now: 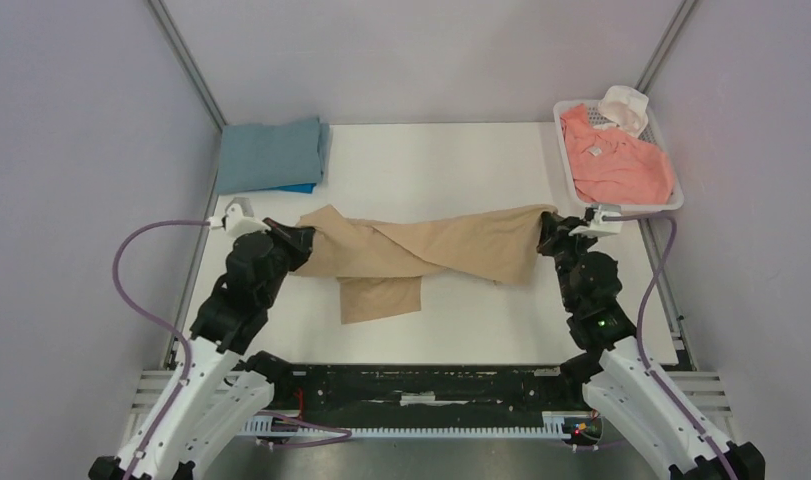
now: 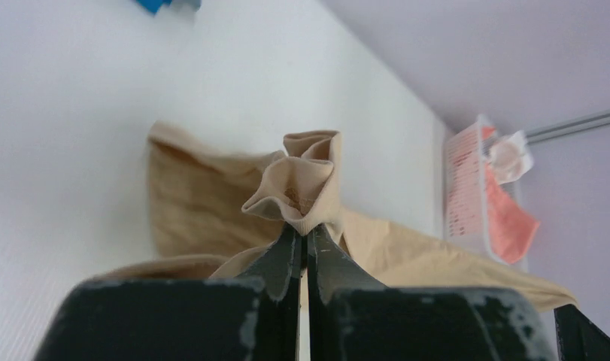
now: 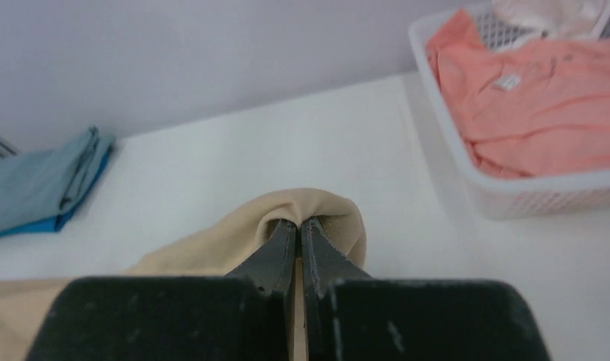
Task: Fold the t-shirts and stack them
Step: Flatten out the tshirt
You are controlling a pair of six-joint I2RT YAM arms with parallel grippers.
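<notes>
Left pincer shut tight on bunched edge of tan shirt. Right pincer shut tight on opposite end. Cloth spans between both pincers, twisted, one flap down on table. Beyond left pincer: folded grey-blue shirt atop bright blue shirt. Beyond right pincer: basket holding pink shirt.

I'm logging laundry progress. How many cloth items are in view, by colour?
tan t-shirt: 1
grey-blue t-shirt: 1
bright blue t-shirt: 1
salmon-pink t-shirt: 1
white cloth: 1
Total: 5
</notes>
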